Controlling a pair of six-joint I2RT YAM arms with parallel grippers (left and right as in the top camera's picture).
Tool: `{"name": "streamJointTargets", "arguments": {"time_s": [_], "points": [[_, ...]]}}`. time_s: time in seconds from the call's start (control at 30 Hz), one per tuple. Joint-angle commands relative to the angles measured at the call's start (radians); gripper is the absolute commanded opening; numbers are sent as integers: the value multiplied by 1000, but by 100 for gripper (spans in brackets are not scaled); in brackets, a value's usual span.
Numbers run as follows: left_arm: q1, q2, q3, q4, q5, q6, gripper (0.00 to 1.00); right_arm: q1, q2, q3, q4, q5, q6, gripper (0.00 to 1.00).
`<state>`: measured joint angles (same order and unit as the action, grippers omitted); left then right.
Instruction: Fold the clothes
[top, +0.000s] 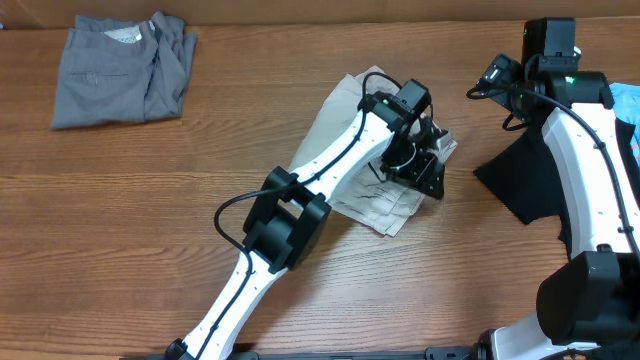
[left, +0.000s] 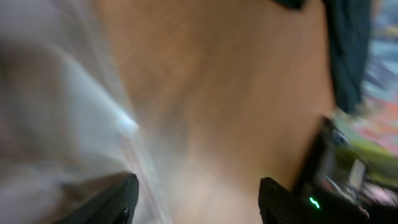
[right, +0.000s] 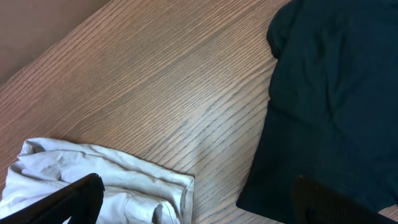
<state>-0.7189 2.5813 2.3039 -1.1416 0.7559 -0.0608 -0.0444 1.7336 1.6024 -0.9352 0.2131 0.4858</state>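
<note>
The pale beige shorts lie crumpled in the middle of the table. My left gripper hangs over their right edge. In the blurred left wrist view its jaws are open, with bare wood between them and beige cloth to their left. The black T-shirt lies to the right. My right gripper is raised above the far right of the table. Its jaws are open and empty, above the gap between the beige shorts and the black T-shirt. The grey shorts lie folded at the far left.
The wooden table has bare wood between the grey shorts and the beige shorts. A blue item shows at the right edge behind my right arm. The left arm's links cross the front middle.
</note>
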Motion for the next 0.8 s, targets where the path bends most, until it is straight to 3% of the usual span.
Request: {"name": "streamJointTargets", "arguments": {"time_s": [0.0, 0.13, 0.27, 0.5, 0.53, 0.77], "points": [[16, -13, 98, -71, 119, 101, 66, -2, -5, 13, 6, 2, -3, 100], [100, -13, 236, -192, -14, 86, 67, -2, -5, 13, 5, 2, -3, 100], [238, -13, 333, -277, -84, 73, 75, -2, -5, 14, 6, 2, -3, 100], [474, -10, 323, -348, -104, 90, 80, -2, -5, 13, 5, 2, -3, 100], [489, -10, 319, -357, -94, 102, 78, -2, -5, 13, 5, 2, -3, 100], [489, -9, 309, -448, -8, 240, 27, -2, -5, 13, 5, 2, -3, 100]]}}
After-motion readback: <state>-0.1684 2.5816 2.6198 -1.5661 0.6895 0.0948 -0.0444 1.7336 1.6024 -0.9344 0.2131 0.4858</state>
